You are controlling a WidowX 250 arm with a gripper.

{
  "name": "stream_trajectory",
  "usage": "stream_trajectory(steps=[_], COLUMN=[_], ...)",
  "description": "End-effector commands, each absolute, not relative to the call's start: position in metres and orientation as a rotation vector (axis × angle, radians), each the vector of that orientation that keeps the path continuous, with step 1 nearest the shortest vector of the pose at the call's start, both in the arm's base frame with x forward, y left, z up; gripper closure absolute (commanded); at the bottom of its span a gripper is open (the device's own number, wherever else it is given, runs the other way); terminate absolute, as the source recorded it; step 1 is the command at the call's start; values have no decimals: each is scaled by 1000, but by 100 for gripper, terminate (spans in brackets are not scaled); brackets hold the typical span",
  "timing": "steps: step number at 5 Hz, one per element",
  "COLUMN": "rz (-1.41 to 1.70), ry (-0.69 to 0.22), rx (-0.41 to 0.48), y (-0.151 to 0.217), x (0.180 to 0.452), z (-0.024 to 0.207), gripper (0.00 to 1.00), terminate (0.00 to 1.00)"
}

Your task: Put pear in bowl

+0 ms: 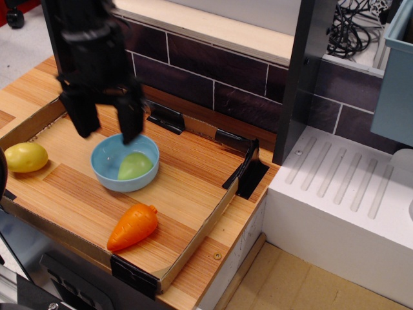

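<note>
The light green pear lies inside the light blue bowl, on its right side. The bowl stands on the wooden tray floor, left of centre. My black gripper hangs just above the bowl's back rim. Its two fingers are spread apart and hold nothing. The left finger is over the tray left of the bowl, the right finger over the bowl's back edge.
A yellow rounded fruit lies at the tray's left edge. An orange carrot lies near the front edge. The cardboard tray rim with black corner clips surrounds the wood. A dark tiled wall and a post stand behind; a white drainer is to the right.
</note>
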State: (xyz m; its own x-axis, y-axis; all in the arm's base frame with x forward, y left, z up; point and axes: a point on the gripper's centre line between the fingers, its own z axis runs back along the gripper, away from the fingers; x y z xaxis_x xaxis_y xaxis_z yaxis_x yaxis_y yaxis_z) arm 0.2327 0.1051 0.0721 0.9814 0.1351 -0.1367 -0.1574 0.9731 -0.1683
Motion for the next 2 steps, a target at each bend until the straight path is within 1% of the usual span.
stream_trajectory(steps=[1, 2], rz=[160, 160], ry=[-38, -38], rx=[-146, -146], y=[135, 135], x=[241, 241], z=[122, 122], gripper=[0, 0], terminate=[0, 100])
